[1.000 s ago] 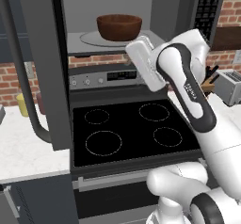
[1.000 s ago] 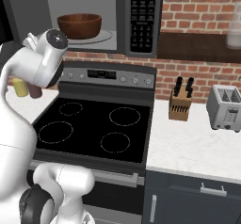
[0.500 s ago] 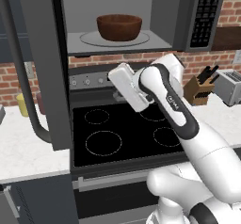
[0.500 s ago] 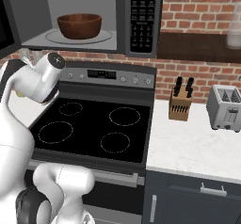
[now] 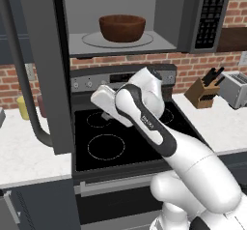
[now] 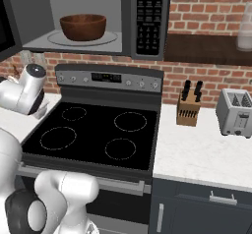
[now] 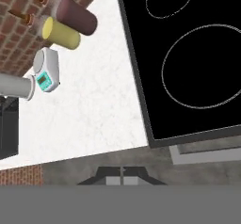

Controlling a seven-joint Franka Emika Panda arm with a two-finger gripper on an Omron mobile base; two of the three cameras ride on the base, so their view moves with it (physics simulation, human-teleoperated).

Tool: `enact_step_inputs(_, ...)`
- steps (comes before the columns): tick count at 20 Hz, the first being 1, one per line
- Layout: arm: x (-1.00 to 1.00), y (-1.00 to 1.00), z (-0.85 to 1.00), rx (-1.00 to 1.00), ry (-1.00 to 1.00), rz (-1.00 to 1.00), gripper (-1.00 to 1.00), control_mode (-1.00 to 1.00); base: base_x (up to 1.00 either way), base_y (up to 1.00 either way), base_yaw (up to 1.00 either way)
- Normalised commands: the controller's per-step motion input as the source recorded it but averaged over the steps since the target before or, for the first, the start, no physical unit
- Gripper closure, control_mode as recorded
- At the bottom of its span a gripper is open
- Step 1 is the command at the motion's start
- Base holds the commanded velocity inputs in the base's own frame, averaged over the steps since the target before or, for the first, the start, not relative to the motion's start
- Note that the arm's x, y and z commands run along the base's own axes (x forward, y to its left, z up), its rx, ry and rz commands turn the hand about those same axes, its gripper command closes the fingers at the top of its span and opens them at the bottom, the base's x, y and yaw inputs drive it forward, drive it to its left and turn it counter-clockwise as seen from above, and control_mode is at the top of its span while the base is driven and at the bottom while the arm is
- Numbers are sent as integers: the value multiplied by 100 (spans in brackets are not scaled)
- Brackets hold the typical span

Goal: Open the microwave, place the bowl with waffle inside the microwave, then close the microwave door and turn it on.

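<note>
Bowl (image 5: 122, 28) sits upright, mouth up, centred on the turntable in the microwave (image 5: 120, 16), seemingly delivered; waffle hidden below its rim. Door (image 5: 41, 64) stands swung wide, its bar handle running vertically, the arm low beside it, probably to push it shut.

Right base view: bowl (image 6: 83, 27) is inside and the keypad (image 6: 145, 16) untouched.

Hand view: gripper (image 7: 122, 172) is closed, empty, above the counter (image 7: 94, 115) beside the stove (image 7: 188, 63).

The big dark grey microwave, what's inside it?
Inside the dark grey microwave, a round brown wooden bowl sits on the round glass turntable. The bowl's tall sides hide whatever lies in it.
</note>
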Motion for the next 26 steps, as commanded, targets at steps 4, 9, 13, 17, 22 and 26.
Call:
enact_step_inputs(4,-3,37,-41,-37,0,2,100,-100,0,0,0)
enact_step_inputs(9,0,8,-29,-20,-19,8,100,-100,0,0,0)
enact_step_inputs(13,-1,0,-15,-14,-32,15,100,-100,0,0,0)
enact_step_inputs(17,0,0,-10,-10,-36,19,100,-100,0,0,0)
enact_step_inputs(22,0,0,-22,-12,-33,19,100,-100,0,0,0)
enact_step_inputs(26,0,2,-10,-17,-27,11,100,-100,0,0,0)
